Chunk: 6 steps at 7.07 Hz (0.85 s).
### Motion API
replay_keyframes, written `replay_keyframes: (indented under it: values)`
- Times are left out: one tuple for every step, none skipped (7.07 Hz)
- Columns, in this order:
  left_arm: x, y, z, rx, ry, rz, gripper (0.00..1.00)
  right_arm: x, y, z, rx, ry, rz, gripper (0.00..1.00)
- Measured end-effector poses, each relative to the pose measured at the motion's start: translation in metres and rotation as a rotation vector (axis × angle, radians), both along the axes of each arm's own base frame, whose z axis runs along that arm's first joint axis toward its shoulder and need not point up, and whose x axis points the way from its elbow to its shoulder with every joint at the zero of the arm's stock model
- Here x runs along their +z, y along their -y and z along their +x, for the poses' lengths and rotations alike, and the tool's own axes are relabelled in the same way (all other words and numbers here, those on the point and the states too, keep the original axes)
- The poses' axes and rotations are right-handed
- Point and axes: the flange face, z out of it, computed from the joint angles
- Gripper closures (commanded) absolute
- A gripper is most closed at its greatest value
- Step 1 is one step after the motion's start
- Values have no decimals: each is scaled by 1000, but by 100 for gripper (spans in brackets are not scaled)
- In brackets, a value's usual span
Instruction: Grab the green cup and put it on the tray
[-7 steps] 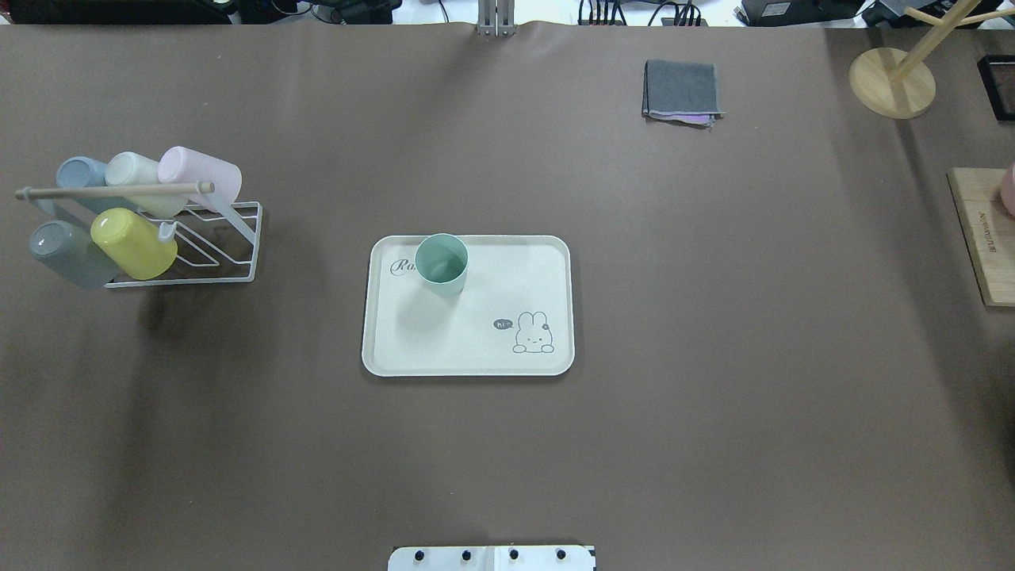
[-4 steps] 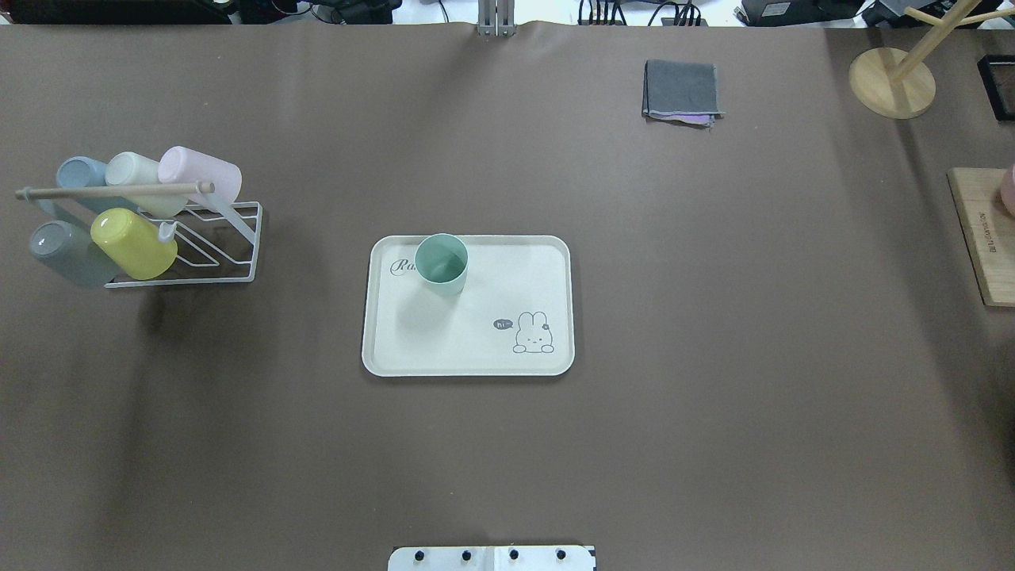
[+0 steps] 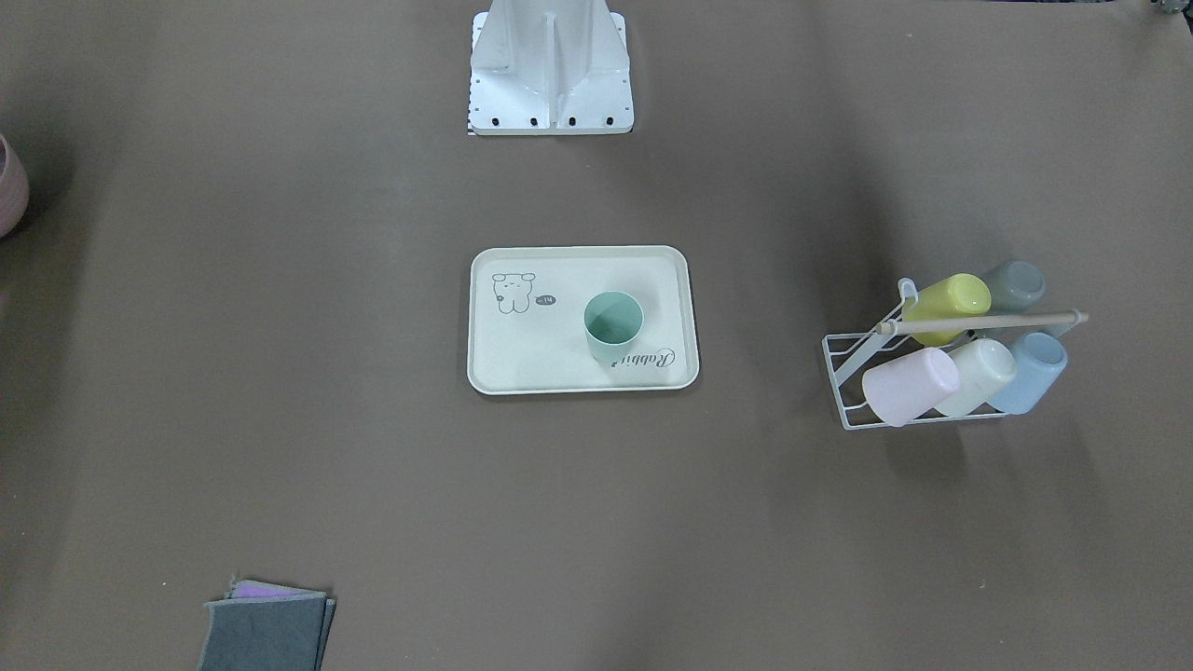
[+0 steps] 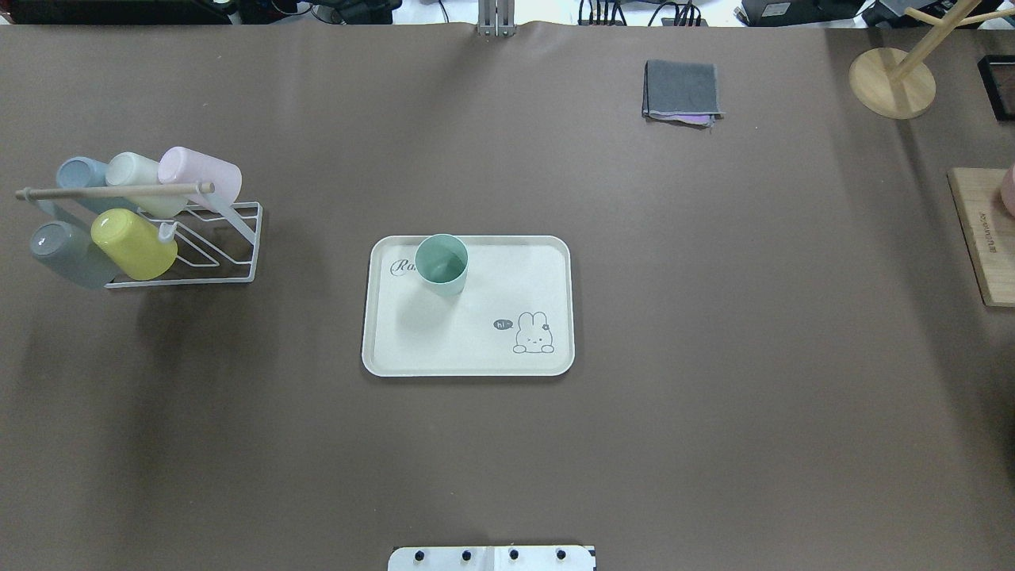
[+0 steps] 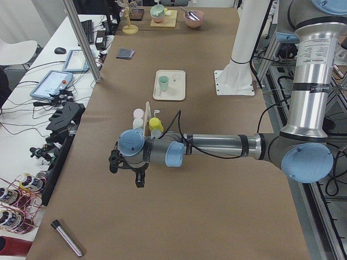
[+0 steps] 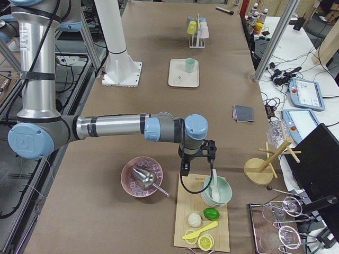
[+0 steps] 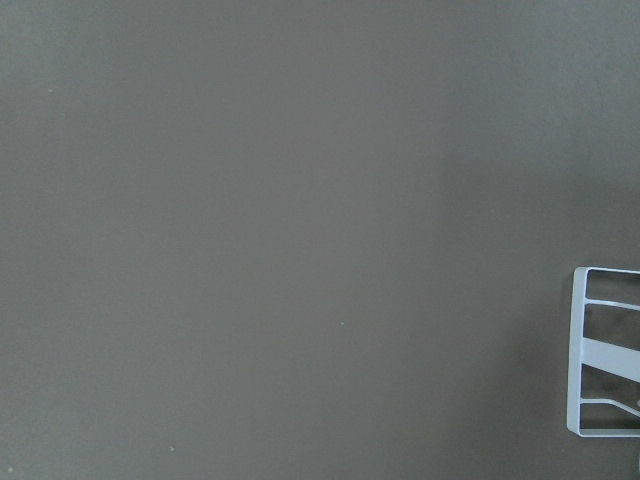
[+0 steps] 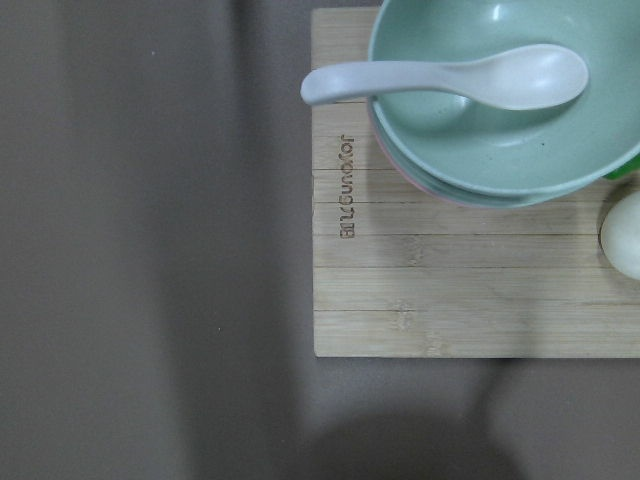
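The pale green cup (image 4: 442,266) stands upright on the cream tray (image 4: 476,349), in its far-left corner over the script; it shows too in the front view as the cup (image 3: 612,326) on the tray (image 3: 522,363). No gripper touches it. My left gripper (image 5: 127,170) hangs over bare table beyond the cup rack, far from the tray. My right gripper (image 6: 196,163) hovers at the edge of a wooden board. Both show only in the side views, so I cannot tell whether they are open or shut.
A white wire rack (image 4: 198,254) with several pastel cups sits at the table's left. A folded grey cloth (image 4: 682,89) lies far right of centre. A wooden board (image 4: 979,238) with a green bowl and spoon (image 8: 500,120) and a wooden stand (image 4: 892,83) are at the right end.
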Motion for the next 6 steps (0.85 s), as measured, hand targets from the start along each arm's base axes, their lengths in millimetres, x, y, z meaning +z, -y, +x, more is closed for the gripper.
replay_keyframes:
  values:
    - [-1, 2, 2, 4, 3, 0, 2, 0, 0, 0, 0, 0, 0, 0]
    - [1, 2, 2, 3, 15, -1, 2, 0, 0, 0, 0, 0, 1, 0]
    - [4, 3, 1, -5, 43, -5, 2, 0, 1, 0, 0, 0, 1, 0]
    - [7, 3, -2, -22, 76, -19, 2, 0, 0, 0, 0, -1, 0, 0]
    - [9, 4, -5, -46, 112, -36, 2, 0, 0, 0, 0, -2, -1, 0]
    - [12, 4, -7, -60, 141, -45, 2, 1, 0, 0, 0, -2, -2, 0]
